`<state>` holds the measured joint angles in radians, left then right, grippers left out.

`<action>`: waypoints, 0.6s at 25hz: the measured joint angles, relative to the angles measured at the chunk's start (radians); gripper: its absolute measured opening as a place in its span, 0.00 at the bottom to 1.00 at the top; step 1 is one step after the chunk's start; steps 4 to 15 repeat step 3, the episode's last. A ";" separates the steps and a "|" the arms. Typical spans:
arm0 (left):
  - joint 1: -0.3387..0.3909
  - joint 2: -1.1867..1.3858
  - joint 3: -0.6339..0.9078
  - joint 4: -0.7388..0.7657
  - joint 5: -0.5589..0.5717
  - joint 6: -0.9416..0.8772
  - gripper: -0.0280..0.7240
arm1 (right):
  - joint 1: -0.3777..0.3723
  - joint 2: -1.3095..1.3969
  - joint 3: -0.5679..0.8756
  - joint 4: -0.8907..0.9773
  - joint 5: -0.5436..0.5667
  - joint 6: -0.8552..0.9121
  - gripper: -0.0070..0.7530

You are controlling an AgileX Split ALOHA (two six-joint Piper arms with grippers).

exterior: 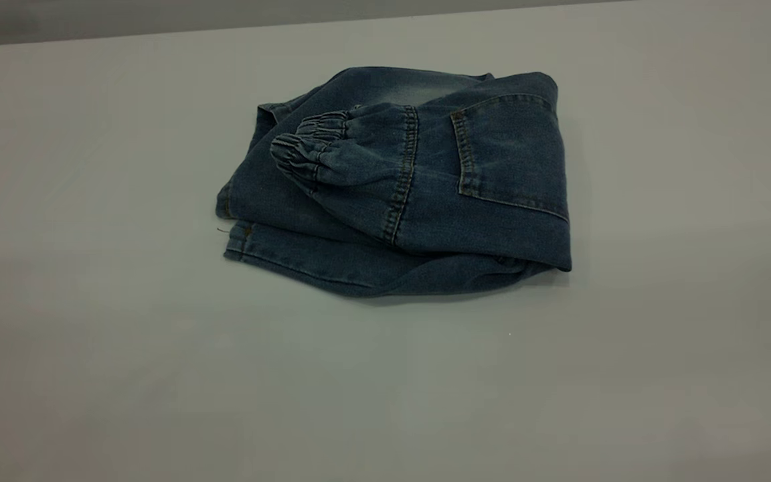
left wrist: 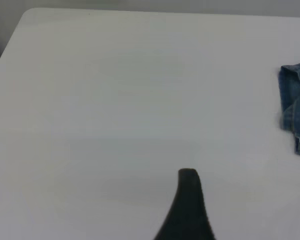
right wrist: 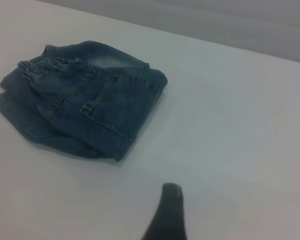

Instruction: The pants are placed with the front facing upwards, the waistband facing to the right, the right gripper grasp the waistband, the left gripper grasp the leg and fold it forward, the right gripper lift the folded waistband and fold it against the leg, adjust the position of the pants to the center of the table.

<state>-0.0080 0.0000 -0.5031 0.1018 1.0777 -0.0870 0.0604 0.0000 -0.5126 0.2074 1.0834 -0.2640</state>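
Now the desk (exterior: 91, 335) carries the pants (exterior: 399, 201) alone, folded into a compact bundle near its middle, toward the far edge. A back pocket (exterior: 509, 157) faces up on the right half, and the waistband (exterior: 308, 150) lies doubled over on top, its gathers pointing left. Both hems stick out at the lower left. Each wrist view shows only one dark fingertip, probably of the left gripper (left wrist: 187, 210) and right gripper (right wrist: 167, 215), both well apart from the denim; whether their fingers are spread, I cannot tell.
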 joint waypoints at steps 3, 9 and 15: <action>0.000 0.000 0.000 0.000 0.000 0.000 0.75 | 0.000 0.000 0.000 0.000 0.000 0.000 0.78; 0.000 0.000 0.000 0.000 0.000 0.000 0.75 | 0.000 0.000 0.000 0.000 0.000 0.000 0.78; 0.000 0.000 0.000 0.000 0.000 0.000 0.75 | 0.000 0.000 0.000 0.000 0.000 0.000 0.78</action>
